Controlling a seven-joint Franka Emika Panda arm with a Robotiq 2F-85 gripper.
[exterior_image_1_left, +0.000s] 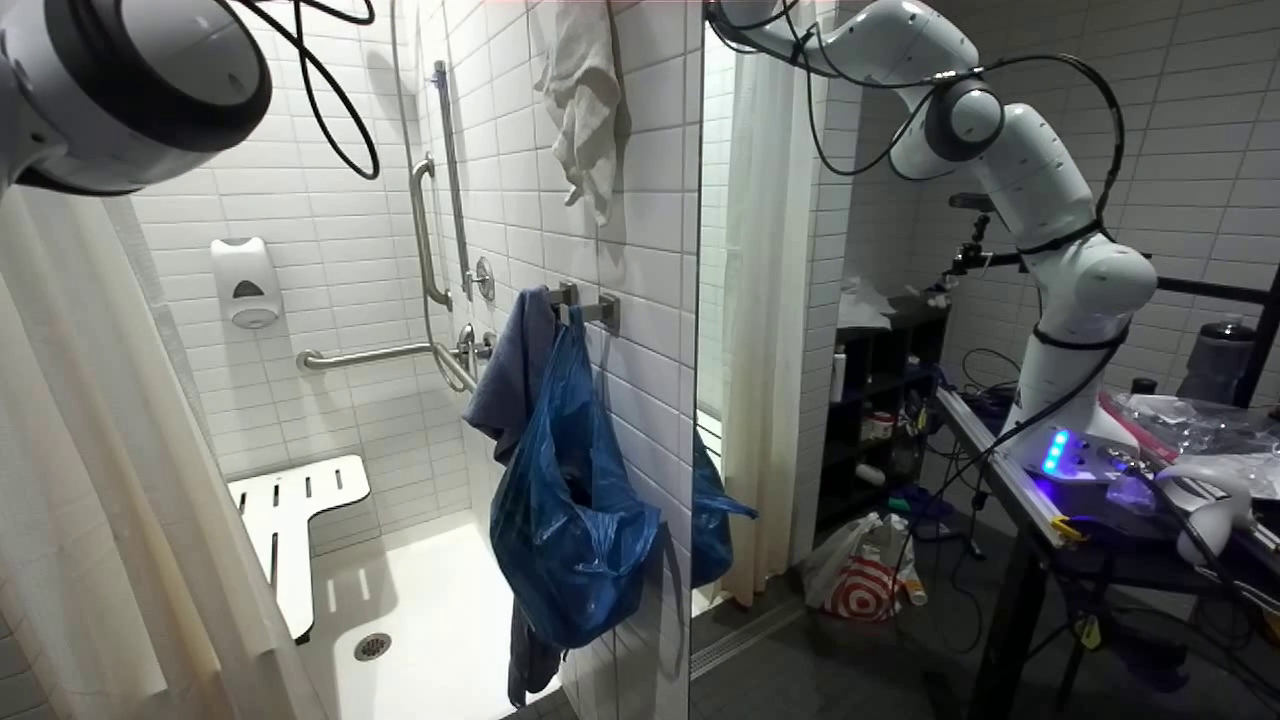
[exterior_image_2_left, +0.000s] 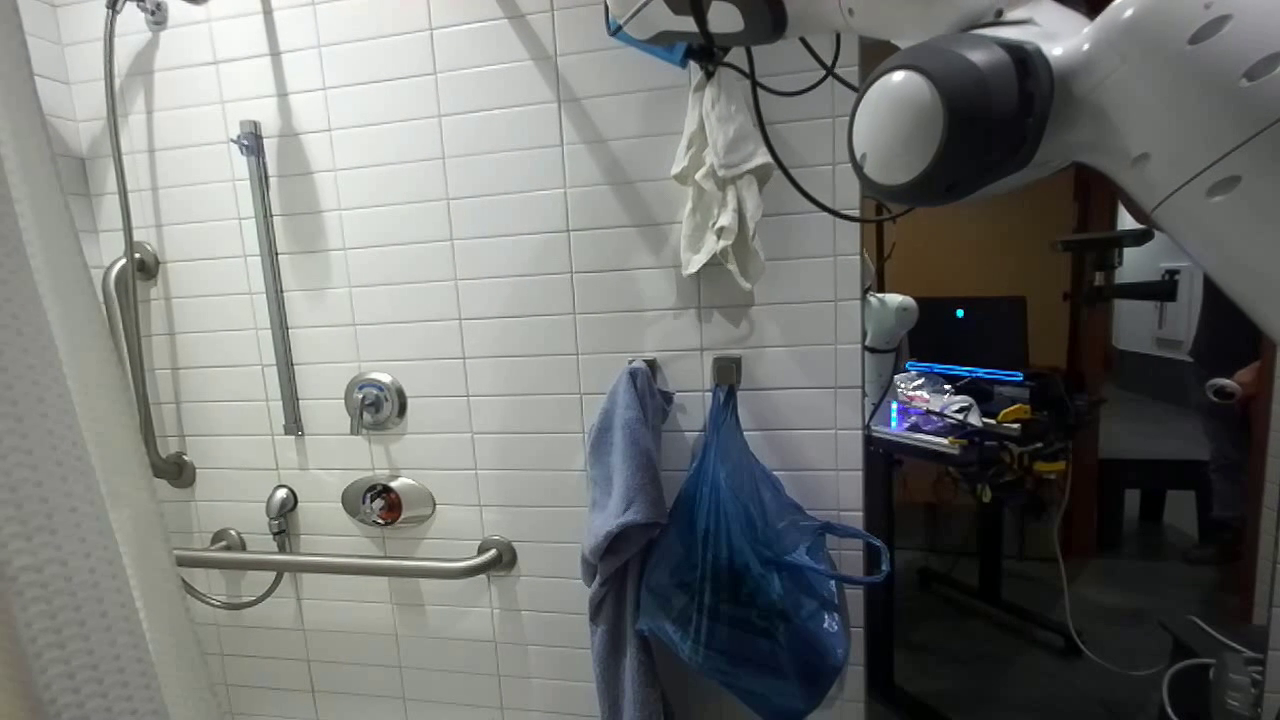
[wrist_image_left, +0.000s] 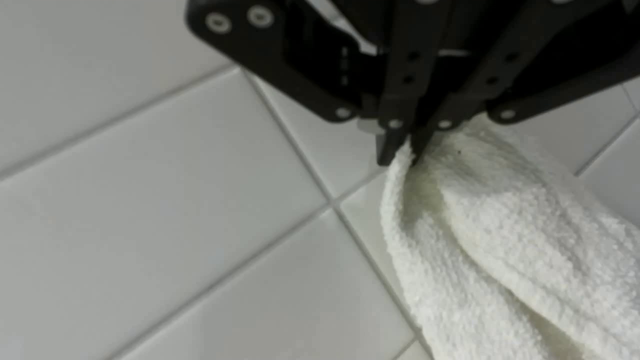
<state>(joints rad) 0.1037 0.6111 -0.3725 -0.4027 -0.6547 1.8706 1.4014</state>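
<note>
White terry cloth hangs from your pincer, which is squeezed nearly together on one gathered edge; pinched at so small a spot, the rest falls in loose folds under its own weight. In both exterior views you have it in front of the tiled wall, above the hooks; whether it touches that wall you cannot tell. Below, a blue-grey towel and a blue plastic bag hang from those hooks, presumably to keep off the shower floor; the bag's spare handle juts loose.
</note>
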